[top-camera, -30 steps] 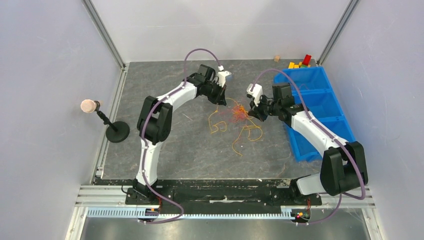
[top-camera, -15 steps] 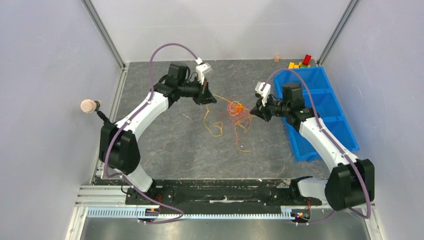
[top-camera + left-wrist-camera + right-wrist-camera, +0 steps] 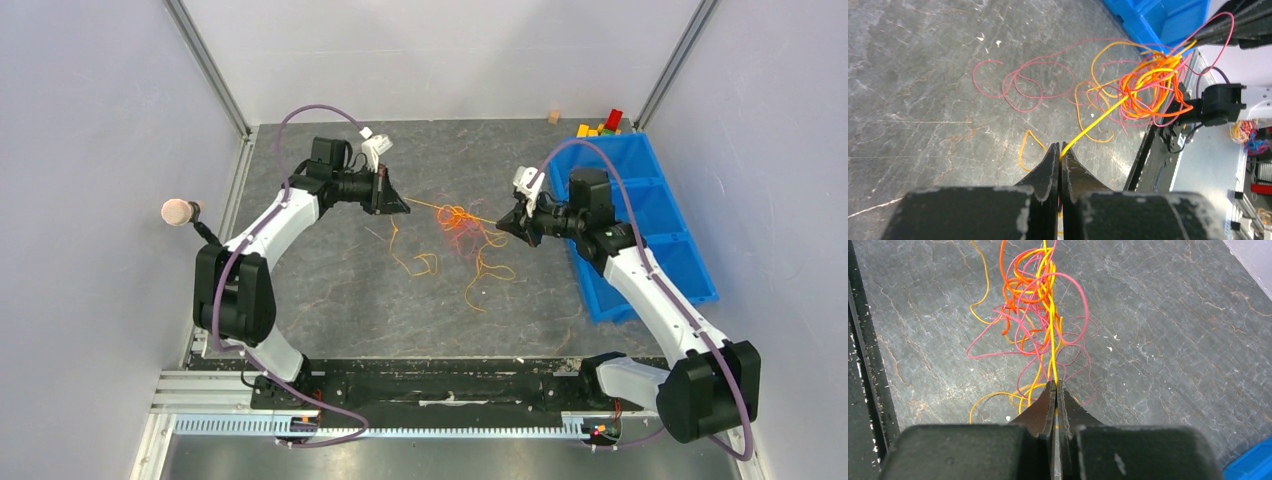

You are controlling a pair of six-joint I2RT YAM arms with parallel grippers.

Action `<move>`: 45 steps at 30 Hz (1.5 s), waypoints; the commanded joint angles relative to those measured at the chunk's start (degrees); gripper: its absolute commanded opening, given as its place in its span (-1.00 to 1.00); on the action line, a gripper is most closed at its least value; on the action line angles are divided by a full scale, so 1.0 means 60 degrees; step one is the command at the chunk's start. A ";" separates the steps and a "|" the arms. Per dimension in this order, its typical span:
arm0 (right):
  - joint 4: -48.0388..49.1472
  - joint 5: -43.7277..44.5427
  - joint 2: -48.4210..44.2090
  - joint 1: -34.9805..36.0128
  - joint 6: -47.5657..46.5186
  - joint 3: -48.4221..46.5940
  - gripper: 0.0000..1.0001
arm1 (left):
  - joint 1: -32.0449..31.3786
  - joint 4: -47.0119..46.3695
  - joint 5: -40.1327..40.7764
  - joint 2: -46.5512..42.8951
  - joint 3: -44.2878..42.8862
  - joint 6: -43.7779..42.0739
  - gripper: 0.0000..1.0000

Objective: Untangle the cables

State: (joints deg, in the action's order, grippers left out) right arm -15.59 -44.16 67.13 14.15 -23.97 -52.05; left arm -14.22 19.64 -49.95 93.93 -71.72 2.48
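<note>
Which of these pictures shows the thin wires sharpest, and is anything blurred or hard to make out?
Top view: soft even light, faint shadows, the cables too small to separate strand from strand. Left wrist view: strands sharp, left claw slightly soft close to the lens. Right wrist view: sharpest tangle, crisp scratches on the table, right claw dark with little detail.

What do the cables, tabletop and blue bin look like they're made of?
cables: probably thin plastic-sheathed wire or cord; smooth, slightly glossy, holds springy loops.
tabletop: dark grey, matte, veined like slate; could be a printed mat.
bin: moulded plastic by the look, uniform glossy blue.
</note>
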 commanded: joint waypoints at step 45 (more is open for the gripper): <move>0.0587 0.0536 -0.0152 0.1503 0.0691 0.0400 -1.00 | -0.2333 0.0625 -0.1238 -0.1003 0.0439 -0.3719 0.38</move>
State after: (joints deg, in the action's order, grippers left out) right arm -13.04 -41.08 66.28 22.94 -19.75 -49.74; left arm -28.10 23.92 -53.32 90.65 -69.01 -18.59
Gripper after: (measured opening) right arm 0.006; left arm 0.685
